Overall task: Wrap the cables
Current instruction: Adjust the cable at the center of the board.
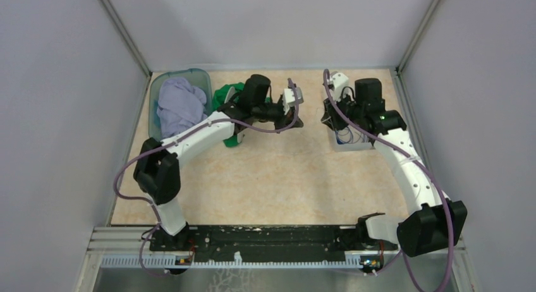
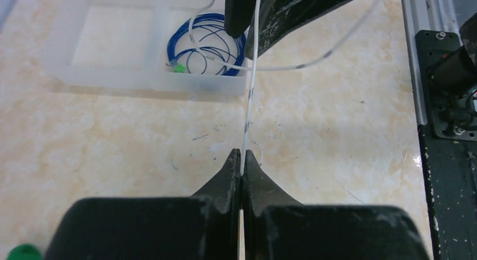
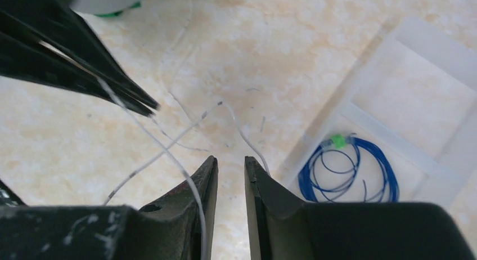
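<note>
Beige marbled table (image 1: 278,178), enclosed by grey walls, is being viewed from three cameras.

Item 1: whitish cable (image 2: 251,74). It is being pinched by the fully closed fingertips of the left gripper (image 2: 242,157) and is being stretched in a straight line above the table towards the right gripper (image 3: 230,167). This is being shown clearly by both wrist views; from overhead the strand is too fine to be made out.

Item 2: right gripper. Its jaws are being held slightly parted, with table showing through the gap. The whitish cable is being carried along the inner edge of one finger, seemingly unclamped, though contact is hard to judge.

Item 3: dark blue cable (image 3: 349,170), coiled, with a green bit (image 3: 337,140). It is being kept in one end compartment of a clear divided tray (image 2: 112,80).

Item 4: teal bin (image 1: 155,93) with a lavender cloth (image 1: 180,105), being shown only from overhead at the far left.
</note>
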Robot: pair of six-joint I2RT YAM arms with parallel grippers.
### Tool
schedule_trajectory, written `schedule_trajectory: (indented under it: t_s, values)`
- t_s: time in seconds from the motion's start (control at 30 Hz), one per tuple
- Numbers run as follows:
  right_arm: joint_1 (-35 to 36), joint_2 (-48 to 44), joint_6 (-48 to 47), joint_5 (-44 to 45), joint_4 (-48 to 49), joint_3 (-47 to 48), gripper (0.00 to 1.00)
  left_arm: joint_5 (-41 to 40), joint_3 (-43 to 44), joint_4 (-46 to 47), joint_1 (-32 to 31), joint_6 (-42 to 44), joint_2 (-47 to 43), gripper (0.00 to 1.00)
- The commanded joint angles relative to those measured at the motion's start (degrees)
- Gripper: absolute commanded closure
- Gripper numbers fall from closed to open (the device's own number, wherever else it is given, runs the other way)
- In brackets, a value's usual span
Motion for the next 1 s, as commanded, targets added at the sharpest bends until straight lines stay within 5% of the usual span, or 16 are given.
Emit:
schedule_trajectory:
  t_s: [0.0,0.6,0.97]
  values:
    - [-1.7,-2.4,-6.5,8.5,-1.6,2.1,0.74,-6.2,-3.0,-4.5,1.9,4.7,-7.1,1.0]
    - [-8.4,-2.5,-3.2,10.0,-1.0,-2.0,0.37,-15.0,-8.2,-7.7,7.2,1.4,-16.1,1.0]
    - [-23.0,2.0,-6.2,3.3,-1.2,-2.7,0.25,-15.5,-9.3,-8.8,13.7,-5.9,-17.7,1.0]
